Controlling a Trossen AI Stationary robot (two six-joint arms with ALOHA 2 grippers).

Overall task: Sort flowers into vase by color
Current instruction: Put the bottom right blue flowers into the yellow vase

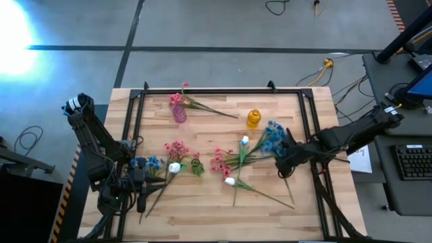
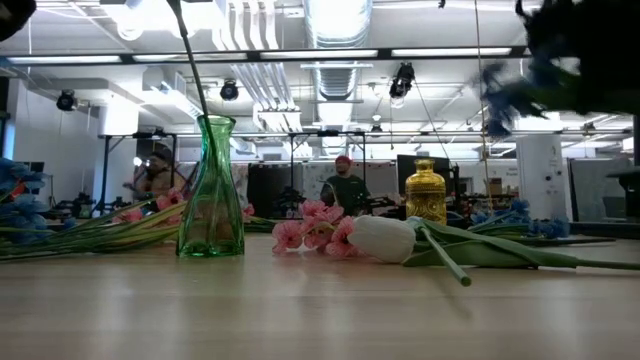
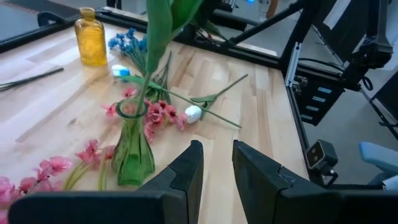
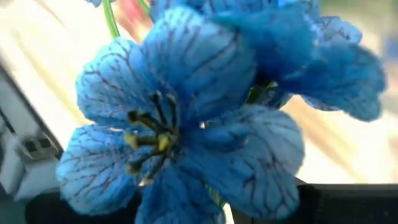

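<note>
I start at the table's 8 o'clock corner, where my left gripper (image 1: 140,197) waits raised by the edge. Its fingers (image 3: 186,171) stand a narrow gap apart with nothing between them, pointed at the green vase (image 3: 133,152), which already holds a green stem. I judge it is parked there to leave the middle free.

Just beside it lie a blue sprig (image 1: 150,163) and a pink bunch (image 1: 178,149). At 12 o'clock beside the pink vase (image 1: 179,112) lies a pink flower, its stem trailing over the boards. The yellow vase (image 1: 254,118) stands empty at about 1 o'clock.

In the centre lies a crossed heap of pink and white flowers (image 1: 226,164), stems fanning toward 5 o'clock.

At 3 o'clock my right gripper (image 1: 289,156) is closed on the blue bunch (image 4: 186,118), whose petals fill its wrist view; the blossoms hang near the yellow vase, likely their target.

Open board remains along 6 o'clock. The black frame rails (image 1: 310,128) hem both sides, so the carry should go inward.
</note>
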